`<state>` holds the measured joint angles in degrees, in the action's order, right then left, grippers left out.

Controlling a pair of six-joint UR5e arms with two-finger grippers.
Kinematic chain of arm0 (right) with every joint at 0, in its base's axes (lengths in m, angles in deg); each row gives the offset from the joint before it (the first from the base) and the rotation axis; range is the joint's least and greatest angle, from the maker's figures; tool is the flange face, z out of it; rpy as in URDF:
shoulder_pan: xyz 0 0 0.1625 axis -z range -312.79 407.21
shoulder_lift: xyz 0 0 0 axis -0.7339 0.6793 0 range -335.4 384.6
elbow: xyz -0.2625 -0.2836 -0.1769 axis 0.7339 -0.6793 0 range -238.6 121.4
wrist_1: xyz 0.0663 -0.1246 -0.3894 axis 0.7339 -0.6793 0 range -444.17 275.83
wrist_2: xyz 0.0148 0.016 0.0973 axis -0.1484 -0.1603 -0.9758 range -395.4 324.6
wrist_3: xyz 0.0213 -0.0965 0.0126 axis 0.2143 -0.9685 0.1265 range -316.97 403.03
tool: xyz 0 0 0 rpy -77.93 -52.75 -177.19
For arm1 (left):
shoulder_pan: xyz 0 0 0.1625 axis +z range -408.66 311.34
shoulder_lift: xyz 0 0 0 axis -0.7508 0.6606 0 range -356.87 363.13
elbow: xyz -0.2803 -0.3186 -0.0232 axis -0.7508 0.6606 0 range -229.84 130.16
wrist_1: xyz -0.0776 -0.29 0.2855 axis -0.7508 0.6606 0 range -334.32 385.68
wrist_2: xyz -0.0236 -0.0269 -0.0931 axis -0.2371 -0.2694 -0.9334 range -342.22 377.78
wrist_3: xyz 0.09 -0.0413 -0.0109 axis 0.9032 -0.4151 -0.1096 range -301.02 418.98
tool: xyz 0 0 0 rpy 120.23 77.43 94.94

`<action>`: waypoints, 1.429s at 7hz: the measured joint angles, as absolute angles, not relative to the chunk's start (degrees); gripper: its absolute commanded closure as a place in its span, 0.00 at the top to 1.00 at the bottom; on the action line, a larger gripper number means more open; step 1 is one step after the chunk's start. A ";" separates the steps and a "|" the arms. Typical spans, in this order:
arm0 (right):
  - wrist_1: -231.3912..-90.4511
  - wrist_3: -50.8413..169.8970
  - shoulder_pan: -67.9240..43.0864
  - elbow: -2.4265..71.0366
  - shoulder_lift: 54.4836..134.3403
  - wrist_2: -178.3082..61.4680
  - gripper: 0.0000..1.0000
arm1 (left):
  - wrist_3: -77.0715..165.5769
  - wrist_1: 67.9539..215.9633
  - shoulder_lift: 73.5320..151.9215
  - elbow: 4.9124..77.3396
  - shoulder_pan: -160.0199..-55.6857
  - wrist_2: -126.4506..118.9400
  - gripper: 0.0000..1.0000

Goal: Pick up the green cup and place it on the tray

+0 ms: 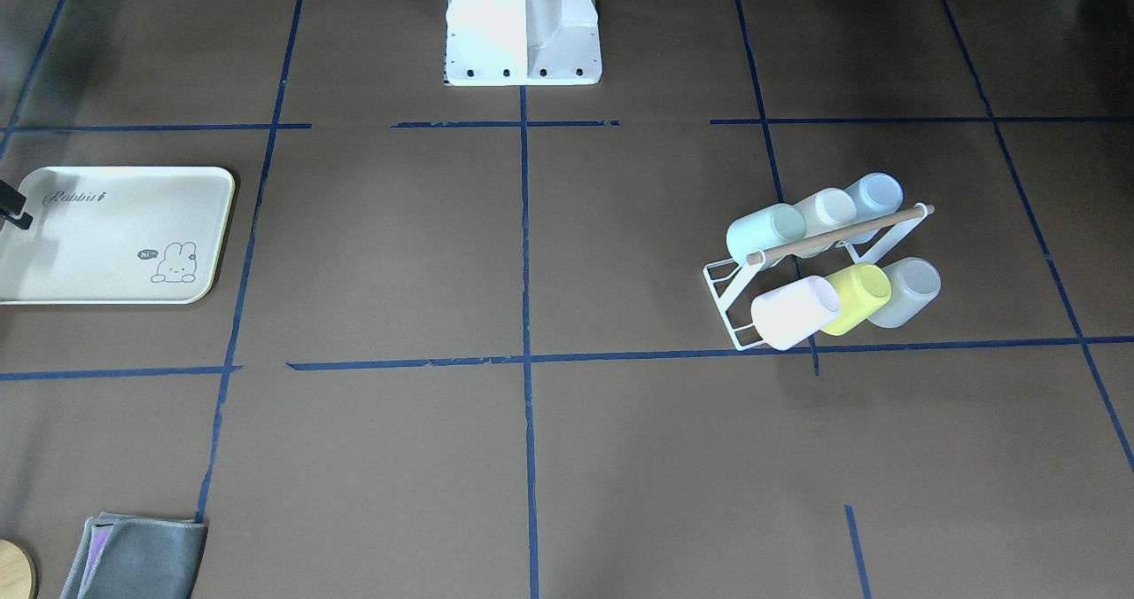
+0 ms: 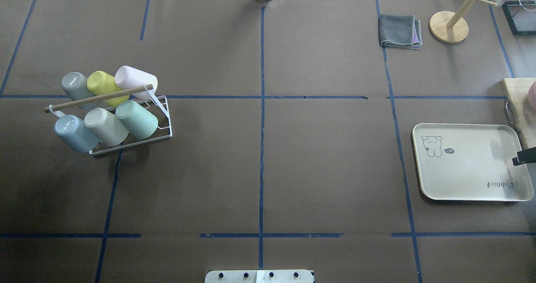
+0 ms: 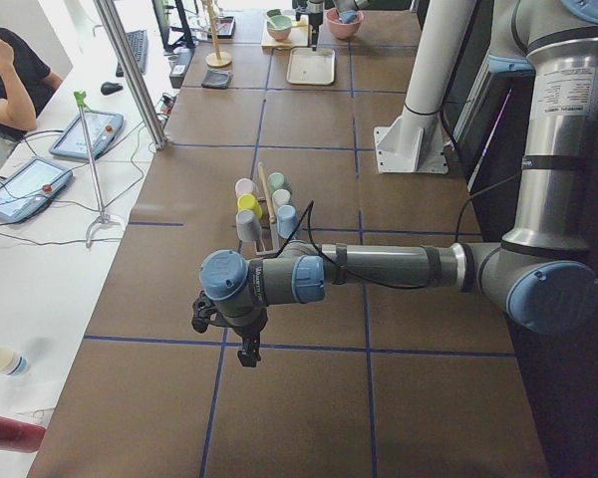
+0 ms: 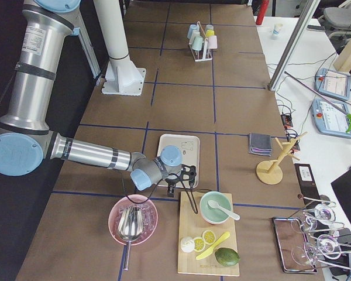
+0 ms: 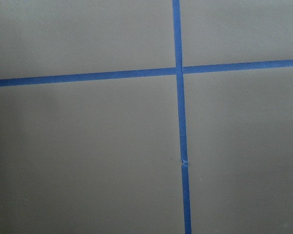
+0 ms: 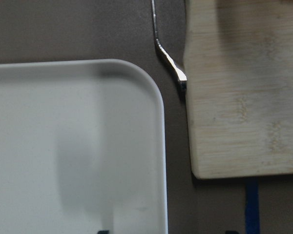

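Overhead view taken as the clock face, with the robot's base at 6 o'clock.

(a) Table [image 2: 268,170]: brown surface divided into panels by blue tape lines.

(b) Left arm [image 3: 379,267]: stretched level over the table's left end, clear of every object. Right arm [image 4: 88,153]: stretched low towards the 3 o'clock end.

(c) Tray [image 2: 473,191]: cream, with rounded corners, lying flat at about 4 o'clock. It carries a bunny drawing and "Rabbit" script, and nothing lies on it.

(d) Rack [image 2: 165,124]: white wire frame with a wooden rod [image 2: 98,98] along its top, standing at about 9 o'clock, well apart from the tray.

(e) Green cup [image 2: 136,119]: tilted on the rack in the row towards 6 o'clock, at that row's 3 o'clock end and touching the cream cup [image 2: 105,126]. A blue-grey cup [image 2: 75,133] ends that row. The 12 o'clock row holds a pink cup [image 2: 136,80], a yellow cup [image 2: 104,85] and a grey cup [image 2: 75,86].

(f) Right gripper [image 4: 186,175]: above the tray's 3 o'clock rim. In the wrist view its fingertips [image 6: 103,231] stand apart, holding nothing.

(g) Left gripper [image 3: 247,349]: pointed down over bare table. Its jaws are parted wide.
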<state>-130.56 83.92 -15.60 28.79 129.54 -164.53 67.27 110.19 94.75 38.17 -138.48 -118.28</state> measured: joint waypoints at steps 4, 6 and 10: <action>-130.82 83.98 -14.88 28.66 129.51 -164.51 0.02 | 67.24 111.26 94.64 37.87 -138.43 -118.28 1.00; -130.75 83.98 -14.82 28.43 129.53 -164.50 0.00 | 67.25 111.28 94.70 37.87 -138.46 -118.28 1.00; -125.69 83.93 -15.13 28.73 129.94 -164.07 0.00 | 67.08 111.29 95.01 37.96 -138.40 -118.26 1.00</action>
<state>-125.69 83.93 -15.13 28.73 129.94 -164.07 67.08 111.29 95.01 37.96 -138.40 -118.26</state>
